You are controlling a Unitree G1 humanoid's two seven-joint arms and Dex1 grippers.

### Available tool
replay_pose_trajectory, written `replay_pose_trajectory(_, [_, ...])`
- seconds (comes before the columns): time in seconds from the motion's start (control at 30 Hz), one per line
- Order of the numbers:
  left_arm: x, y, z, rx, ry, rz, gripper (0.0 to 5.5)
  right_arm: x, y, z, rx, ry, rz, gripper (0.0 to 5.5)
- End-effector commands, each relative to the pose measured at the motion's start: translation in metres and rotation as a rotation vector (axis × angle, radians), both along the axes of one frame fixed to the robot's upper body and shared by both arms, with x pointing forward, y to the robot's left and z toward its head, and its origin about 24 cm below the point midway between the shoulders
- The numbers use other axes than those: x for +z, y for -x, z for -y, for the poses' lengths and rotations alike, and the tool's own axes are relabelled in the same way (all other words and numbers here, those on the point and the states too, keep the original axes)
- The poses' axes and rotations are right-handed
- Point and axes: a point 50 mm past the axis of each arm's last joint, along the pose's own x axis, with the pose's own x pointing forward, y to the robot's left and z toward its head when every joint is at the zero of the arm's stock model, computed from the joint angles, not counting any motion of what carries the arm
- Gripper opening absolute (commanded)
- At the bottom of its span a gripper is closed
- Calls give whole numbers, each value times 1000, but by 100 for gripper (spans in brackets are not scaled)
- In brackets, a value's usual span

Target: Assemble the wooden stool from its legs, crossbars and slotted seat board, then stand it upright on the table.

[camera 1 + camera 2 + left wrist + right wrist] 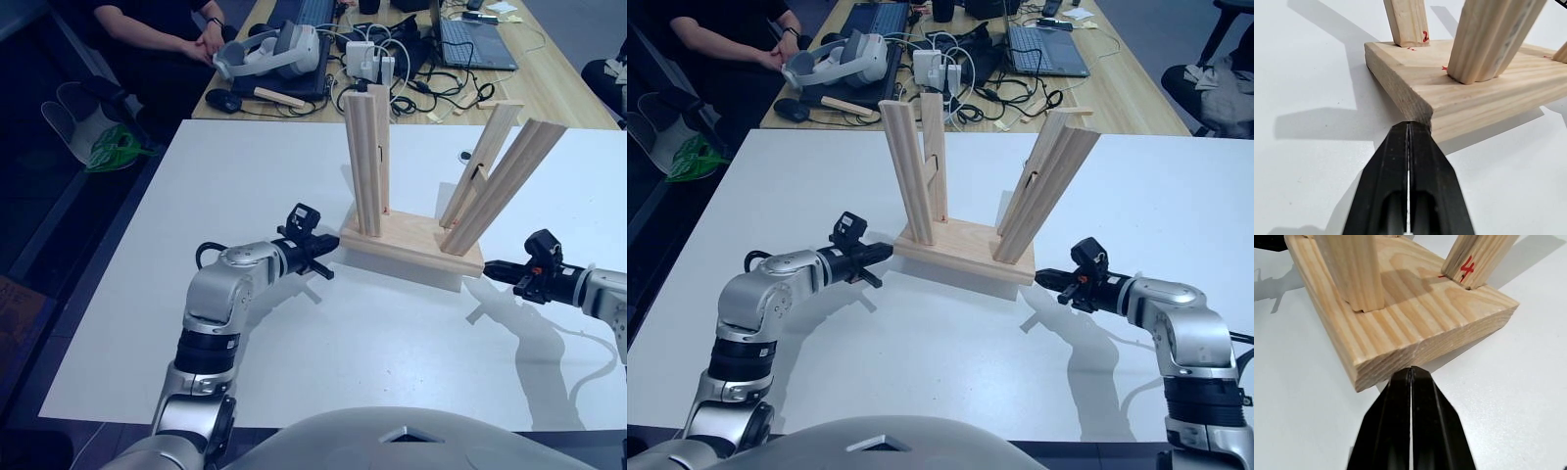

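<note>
Though sitting upside down, seat board [411, 245] held up off the white worktop [392, 343] and legs in the air, looks close to built. Left hand [328, 248] down low at the near-left corner of the board, fingers pressed together, tips touching the wood. Right hand [495, 266] mirrored at the opposite corner, fingers together too, tips right at the lower edge, clamped on nothing.

Reads as holding the board up from both ends, by judgement only. Left pair of legs [367, 157] standing near plumb. Right pair [505, 186] leaning outward, so probably not fully home in the slots.

Next up, most likely: tilting the stool between the still-shut fingertips and rolling the whole thing over onto its feet. Calls for both hands working together, since loose legs could drop out mid-turn.

Pale softwood throughout, grain running long and clear, rough sawn end grain at the board corners, red pen marks beside the sockets. Legs long and squarish, grooved along the face. Fingers matte black and tapered. Worktop smooth, probably slippery under a shoved board.
</note>
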Motion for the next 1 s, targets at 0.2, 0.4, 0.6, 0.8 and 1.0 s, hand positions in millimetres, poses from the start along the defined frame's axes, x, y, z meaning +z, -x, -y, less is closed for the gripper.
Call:
replay_pose_trajectory(0.2, [31,15,52,-304,364,-5,2,26,-8,-49,207,-275,106,0])
replay_pose_trajectory(0.4, [33,15,52,-301,387,-7,2,25,-7,-50,202,-304,100,0])
replay_pose_trajectory(0.6, [40,13,53,-307,432,3,2,28,-8,-47,187,-336,107,0])
replay_pose_trajectory(0.8, [46,14,55,-319,482,17,2,29,-9,-48,179,-361,112,0])
replay_pose_trajectory(1.0, [52,15,56,-333,516,31,2,31,-11,-50,177,-387,121,0])
